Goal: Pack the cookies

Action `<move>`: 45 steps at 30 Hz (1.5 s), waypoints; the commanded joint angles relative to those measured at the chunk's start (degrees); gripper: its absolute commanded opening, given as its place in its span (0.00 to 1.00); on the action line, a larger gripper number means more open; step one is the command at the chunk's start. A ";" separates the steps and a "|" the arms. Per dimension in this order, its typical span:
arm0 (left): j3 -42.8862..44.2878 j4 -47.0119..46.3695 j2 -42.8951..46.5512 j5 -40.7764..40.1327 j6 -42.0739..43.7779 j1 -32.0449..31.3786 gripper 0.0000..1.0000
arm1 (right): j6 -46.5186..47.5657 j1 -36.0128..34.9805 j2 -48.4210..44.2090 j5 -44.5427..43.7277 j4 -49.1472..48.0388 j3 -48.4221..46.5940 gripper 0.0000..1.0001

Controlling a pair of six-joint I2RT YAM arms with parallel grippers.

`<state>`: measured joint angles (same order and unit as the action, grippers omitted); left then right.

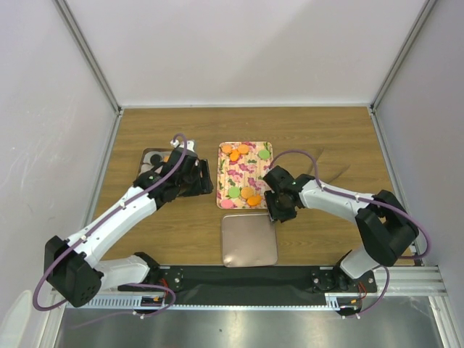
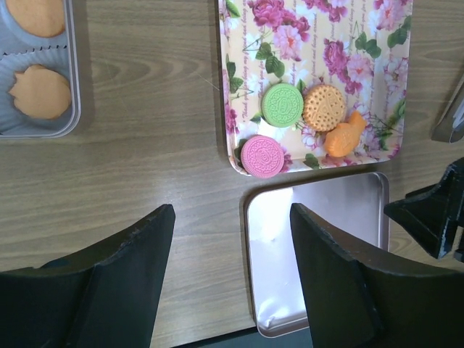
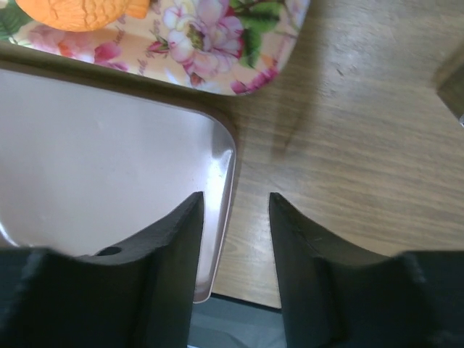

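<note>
Right gripper (image 3: 233, 217) hangs over lid (image 3: 94, 159) rim — cookies (image 1: 247, 193) lie just beyond.

Left arm (image 1: 123, 214): extends from its base forward and toward the right, forearm angled inward.
Left tool (image 2: 230, 210): pointing down, jaws standing wide apart.
Right arm (image 1: 341, 203): elbow folded at the outer side, forearm stretched leftward toward centre.
Right tool (image 3: 235, 197): pointing down, jaws parted by a narrow gap.
</note>
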<state>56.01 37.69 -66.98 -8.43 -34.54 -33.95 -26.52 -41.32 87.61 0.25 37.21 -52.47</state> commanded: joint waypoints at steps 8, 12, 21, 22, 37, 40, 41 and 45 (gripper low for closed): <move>-1.25 -0.69 1.06 2.27 -1.14 0.29 0.71 | 1.30 -1.31 3.53 -3.41 -6.09 0.79 0.36; -1.43 -0.25 1.76 2.19 -0.61 0.29 0.71 | 0.69 -1.57 4.32 -2.89 -8.20 2.45 0.28; -2.39 -0.07 2.64 3.94 1.23 0.38 0.74 | -0.98 -2.19 4.14 -2.71 -7.69 2.90 0.00; -2.57 -0.16 2.82 4.20 1.41 0.38 0.75 | -1.07 -2.19 3.88 -2.63 -6.90 2.29 0.00; -4.15 -3.49 5.89 18.96 3.87 2.40 0.85 | -4.68 -0.52 1.86 -0.16 11.03 -16.25 0.00; -4.68 -4.55 6.42 20.55 3.34 2.93 0.85 | -4.59 1.84 2.21 -0.08 10.87 -18.80 0.00; -4.85 -4.64 6.34 21.34 3.17 3.45 0.85 | -4.59 2.55 2.30 0.53 10.34 -19.33 0.00; -5.03 -5.61 6.25 23.45 2.29 4.51 0.85 | -4.06 4.32 3.61 1.77 10.34 -22.93 0.00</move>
<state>51.31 34.89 -61.87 11.18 -31.68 -30.59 -30.06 -37.95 91.29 0.49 46.41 -71.11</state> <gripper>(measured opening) 0.853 0.018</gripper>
